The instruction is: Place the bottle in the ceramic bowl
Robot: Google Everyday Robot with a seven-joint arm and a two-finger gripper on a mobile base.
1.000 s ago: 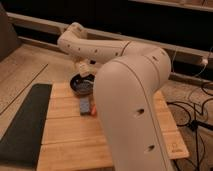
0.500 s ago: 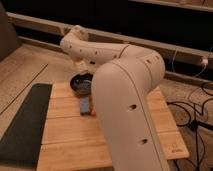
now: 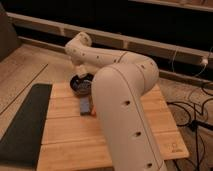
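The white arm (image 3: 122, 95) fills the middle of the scene, its thick near section rising from the bottom edge and bending back toward the far left, where the narrower link ends above the bowl (image 3: 80, 84). The gripper (image 3: 80, 69) hangs at that far end, just over the far rim of the bowl; whether its jaws are apart or together cannot be told, since the wrist hides them. The bowl is dark and glossy and sits on the far left part of the wooden table (image 3: 65, 135), close to the table's far edge. Something pale shows inside it, but whether that is the bottle cannot be told, and the bottle cannot be made out anywhere else on the table. Just near of the bowl lies a flat blue block (image 3: 85, 105), with the arm just to its right. A small red-orange bit (image 3: 92, 113) shows at the block's near right corner, against the arm. A dark mat (image 3: 22, 125) lies along the left side of the table, running from the far end toward the near edge. To the right of the table, black cables (image 3: 192, 107) trail across the floor, and a white wire hangs on the far wall.
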